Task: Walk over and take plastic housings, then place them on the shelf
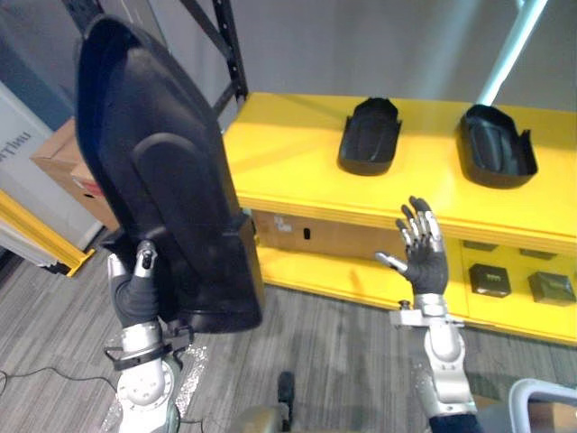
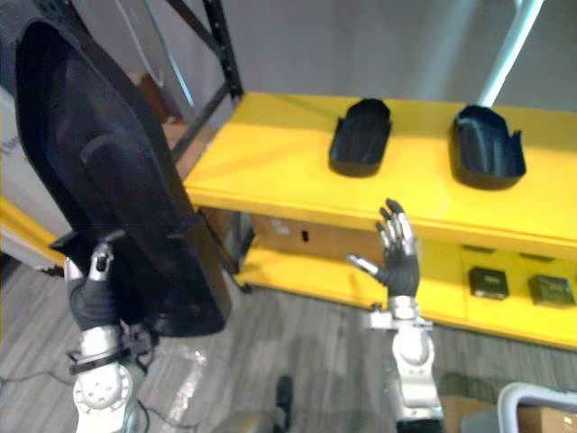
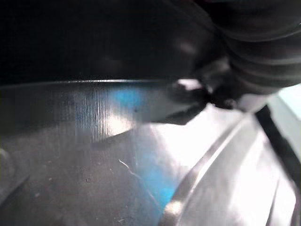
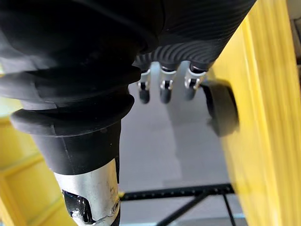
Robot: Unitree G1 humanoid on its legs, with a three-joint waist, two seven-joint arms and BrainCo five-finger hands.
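Observation:
A large black plastic housing (image 1: 171, 180) stands upright at the left, its glossy surface (image 3: 117, 165) close in the left wrist view. My left hand (image 1: 135, 293) grips its left side edge, in the lower half, thumb pressed on the front. Two smaller black housings (image 1: 370, 135) (image 1: 496, 144) lie apart on top of the yellow shelf (image 1: 288, 153). My right hand (image 1: 422, 257) is raised in front of the shelf's front edge, fingers (image 4: 162, 89) straight and spread, holding nothing. One shelved housing (image 4: 221, 113) shows past them.
Small black boxes (image 1: 489, 280) (image 1: 552, 287) sit on the lower shelf level. A black rack upright (image 1: 225, 54) rises at the shelf's left end, with a cardboard box (image 1: 68, 162) beside it. Grey carpet lies before the shelf. A white pole (image 1: 514, 45) stands behind.

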